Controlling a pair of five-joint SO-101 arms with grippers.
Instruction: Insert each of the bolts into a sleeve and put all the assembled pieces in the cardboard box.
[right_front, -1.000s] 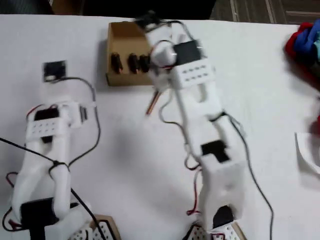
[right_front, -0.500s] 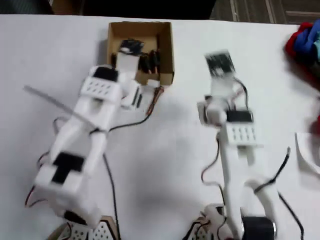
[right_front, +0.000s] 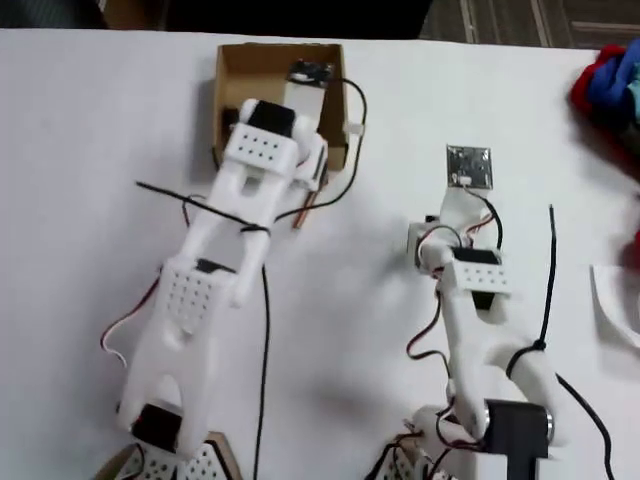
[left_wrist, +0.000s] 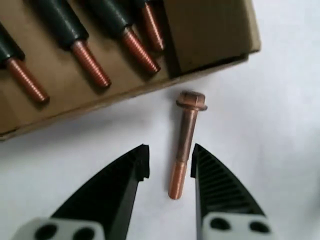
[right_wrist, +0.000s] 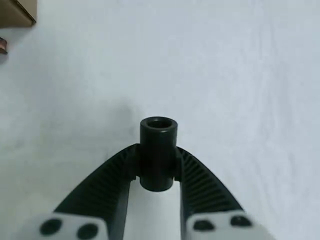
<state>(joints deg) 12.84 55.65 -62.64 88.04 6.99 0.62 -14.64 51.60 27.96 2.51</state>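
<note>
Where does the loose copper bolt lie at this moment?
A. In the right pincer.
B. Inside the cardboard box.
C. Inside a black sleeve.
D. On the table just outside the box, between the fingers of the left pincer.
D: the left wrist view shows the bolt flat on the table beside the cardboard box, its threaded end between the fingers of the open left pincer.

Open brown cardboard box sits far centre-left on the white worktop. Four black-sleeved copper bolts lie side by side inside. A loose copper flange bolt lies flat just beside the box's near right corner, head toward the box. One black cylindrical sleeve is clamped in the right pincer, open bore past the fingertips.
</note>
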